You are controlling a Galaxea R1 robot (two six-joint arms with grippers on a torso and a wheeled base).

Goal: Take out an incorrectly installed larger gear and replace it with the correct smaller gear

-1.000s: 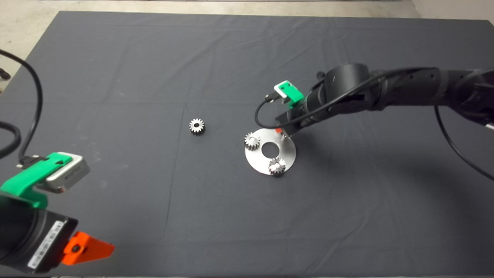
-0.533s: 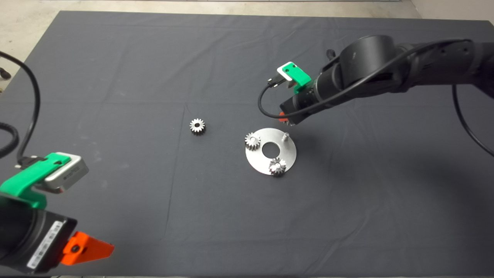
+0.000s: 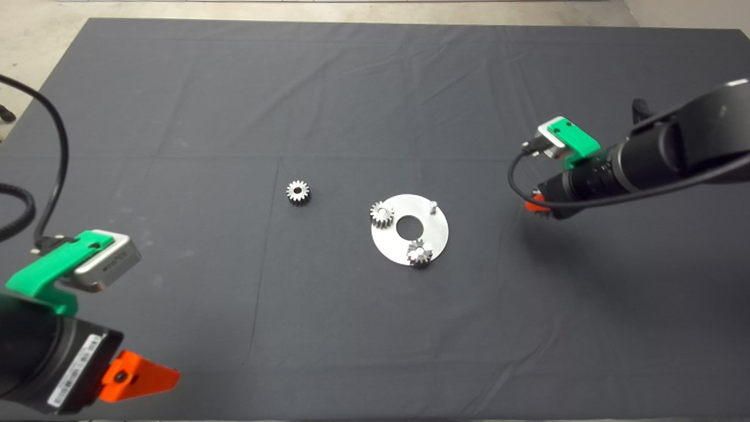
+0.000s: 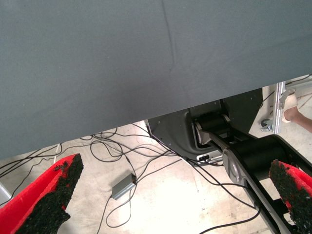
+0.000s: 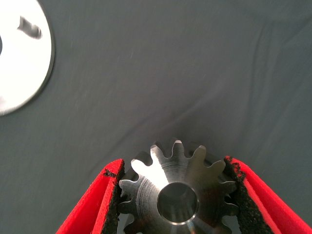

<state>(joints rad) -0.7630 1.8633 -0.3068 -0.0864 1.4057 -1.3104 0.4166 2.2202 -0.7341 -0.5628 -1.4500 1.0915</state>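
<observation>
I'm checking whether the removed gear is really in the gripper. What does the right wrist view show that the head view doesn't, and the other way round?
Only the right wrist view shows the larger gear clamped between the right gripper's fingers.

Only the head view shows the loose smaller gear lying on the mat, two gears seated on the plate, and the left gripper parked at the lower left.

Both show the round metal plate with its bare peg, and the right gripper away from it.
</observation>
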